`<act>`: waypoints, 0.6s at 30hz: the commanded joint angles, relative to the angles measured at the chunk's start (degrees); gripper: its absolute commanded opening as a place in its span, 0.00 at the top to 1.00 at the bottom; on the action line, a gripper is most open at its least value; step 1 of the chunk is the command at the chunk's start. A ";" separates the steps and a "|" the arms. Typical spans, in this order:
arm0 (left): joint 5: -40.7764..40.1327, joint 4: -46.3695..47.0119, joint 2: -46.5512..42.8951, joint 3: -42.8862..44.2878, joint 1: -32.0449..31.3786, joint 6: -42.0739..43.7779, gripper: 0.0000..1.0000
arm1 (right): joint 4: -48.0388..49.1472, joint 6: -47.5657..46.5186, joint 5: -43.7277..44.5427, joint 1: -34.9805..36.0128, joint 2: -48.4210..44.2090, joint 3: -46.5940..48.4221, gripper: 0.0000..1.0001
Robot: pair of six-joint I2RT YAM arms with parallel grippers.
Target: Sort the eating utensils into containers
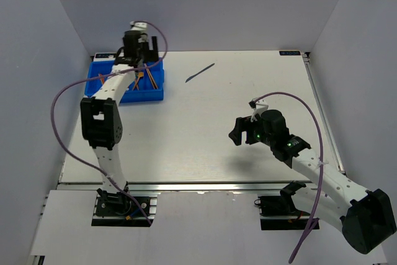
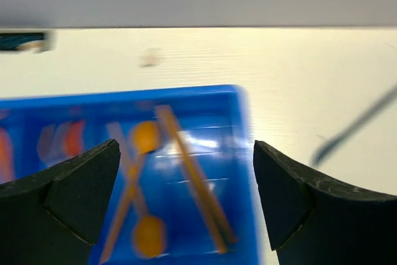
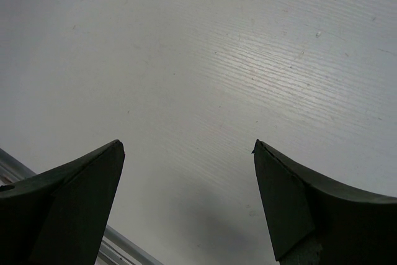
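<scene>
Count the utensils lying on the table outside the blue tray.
1: a dark knife-like utensil on the table, to the right of the blue tray and apart from it. The left arm may hide others.

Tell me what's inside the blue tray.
Orange utensils: two spoons that cross, and long sticks beside them. Further left lie blurred red and orange pieces. The left arm hides much of the tray from above, so the rest cannot be told.

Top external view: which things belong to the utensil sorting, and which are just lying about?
Job: blue tray, orange utensils in it, dark utensil loose on the table, left gripper, right gripper.
Lying about: purple cables, label at table's far edge.
</scene>
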 commanded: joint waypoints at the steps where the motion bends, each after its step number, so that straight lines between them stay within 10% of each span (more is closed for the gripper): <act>1: 9.42 -4.53 4.46 7.11 -4.96 2.17 0.03 | 2.30 0.89 2.56 -0.35 -0.89 -0.52 0.11; 9: 18.23 -8.76 24.24 31.17 -12.78 5.78 0.02 | 2.57 1.06 2.92 -0.44 -0.45 -0.70 0.11; 18: 20.00 4.78 35.14 34.10 -14.54 1.66 0.02 | 2.92 1.15 2.13 -0.52 1.04 -0.35 0.11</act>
